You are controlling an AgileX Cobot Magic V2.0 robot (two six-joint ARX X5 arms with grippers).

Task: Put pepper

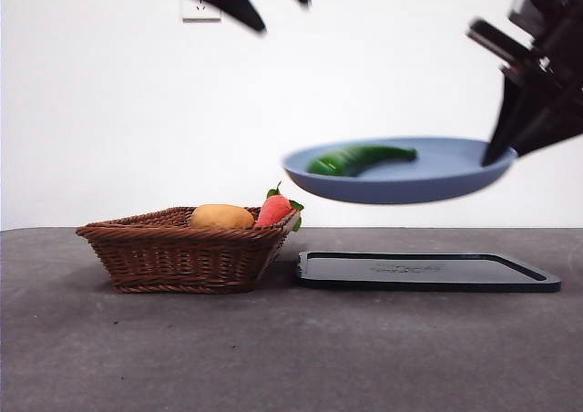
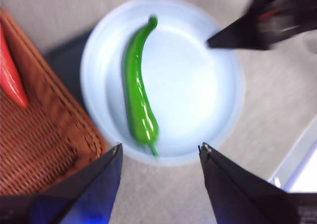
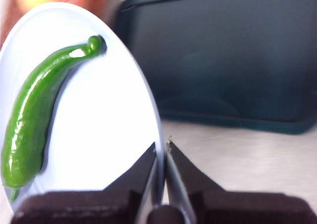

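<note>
Pepper point(image 1: 360, 159) lies on a pale blue plate point(image 1: 437, 180) that is lifted clear of the desk point(image 1: 273, 357), hanging in the air above a flat black tray point(image 1: 428, 272). Seen from the front, the pepper sits toward the plate's 9 o'clock side, its length running across the plate, glossy green and gently curved.

The right gripper point(image 3: 162, 149) has its jaws pinched together on the plate's rim, at the plate's 3 o'clock edge in the front view, where the dark arm comes in from the upper right. In the right wrist view the rim is clamped between the two black jaws, with the pepper point(image 3: 39, 115) resting on the far half of the plate point(image 3: 109, 125) and the black tray point(image 3: 223, 55) below and beyond.

The left gripper point(image 2: 159, 152) hangs above the plate with its jaws spread wide and nothing between them; in the front view it shows as black tips at about 11 o'clock.

At 9 o'clock from the tray, just beside it on the desk, stands a brown wicker basket point(image 1: 182, 257). Inside are a tan potato point(image 1: 221, 217) and an orange-red carrot point(image 1: 275, 210) with green leaves, the carrot at the basket's 3 o'clock end.
</note>
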